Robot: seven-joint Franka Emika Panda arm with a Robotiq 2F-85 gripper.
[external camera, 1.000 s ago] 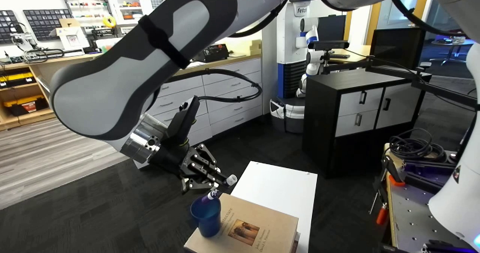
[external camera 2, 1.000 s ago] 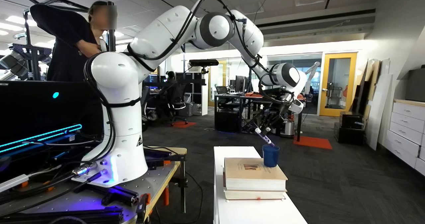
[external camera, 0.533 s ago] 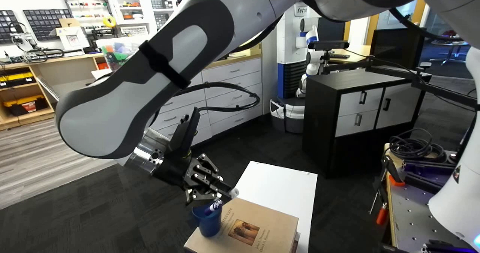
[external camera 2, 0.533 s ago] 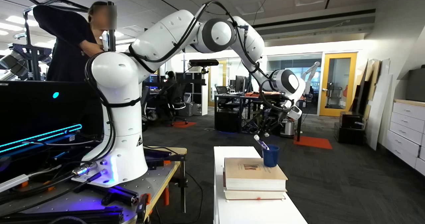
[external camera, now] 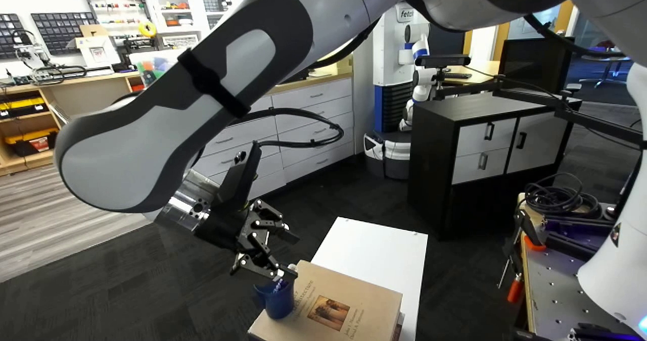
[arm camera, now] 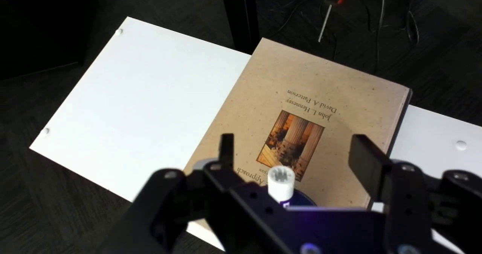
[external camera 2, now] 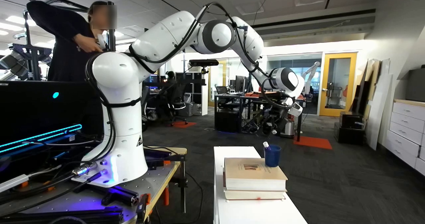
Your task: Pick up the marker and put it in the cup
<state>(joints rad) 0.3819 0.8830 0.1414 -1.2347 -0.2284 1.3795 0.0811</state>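
The blue cup [external camera: 279, 300] stands upright on the top book, and both exterior views show it. Inside it the marker [external camera 2: 266, 146] leans against the rim, its white end sticking out above. Looking from the wrist, I see that white marker end [arm camera: 281, 186] between my spread fingers, touching neither pad. My gripper [external camera: 290, 256] hangs just above and beside the cup, its jaws wide apart and holding nothing. One finger covers part of the marker in an exterior view, and gripper parts hide most of the cup [arm camera: 301, 199] in the wrist view.
A tan book [external camera: 369, 305] lies on another book, near the edge of a narrow white table [external camera 2: 265, 214]. The dark floor drops away beside the cup. A black cabinet [external camera: 485, 144] stands farther back, and a person [external camera 2: 71, 41] is behind the robot base.
The gripper came down with the marker, then its jaws opened and let go. The marker now sits lower and more upright in the cup. The cup shifted slightly, and the hand drew back a little.
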